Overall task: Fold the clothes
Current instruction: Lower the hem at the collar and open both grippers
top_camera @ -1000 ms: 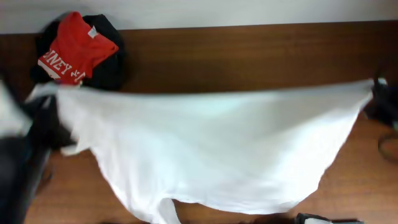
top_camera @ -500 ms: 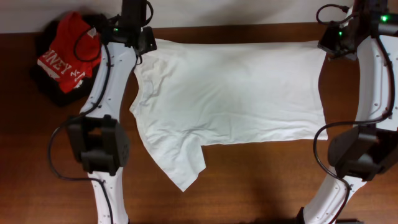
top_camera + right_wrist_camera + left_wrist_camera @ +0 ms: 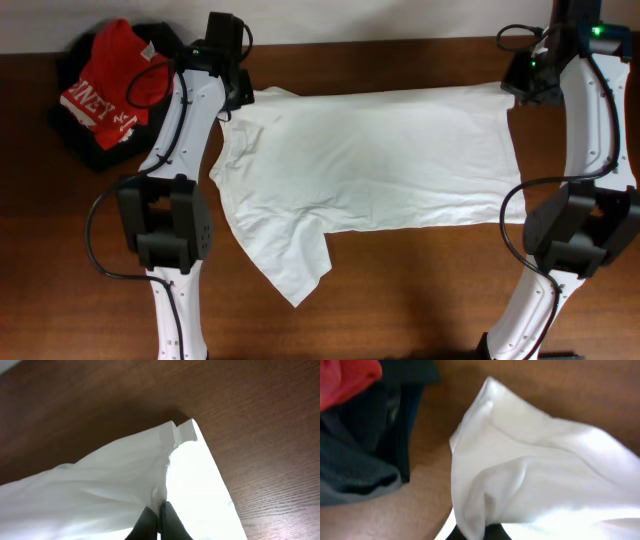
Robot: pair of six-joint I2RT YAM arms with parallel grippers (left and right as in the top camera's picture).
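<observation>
Brown wooden table [image 3: 400, 300]: white T-shirt [image 3: 370, 165] spread; dark garments [image 3: 160, 38] far-left corner.

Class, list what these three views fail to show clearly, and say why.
- Fingertips of the left tool: left wrist view, cut off by the bottom edge and draped by the white T-shirt.
- Lettering on the red T-shirt: overhead, partly lost in folds.
- The dark garments: overhead, mostly under the red T-shirt; left wrist, blurred.

Bright even light, T-shirt [image 3: 535, 475] blown out, blurry
</observation>
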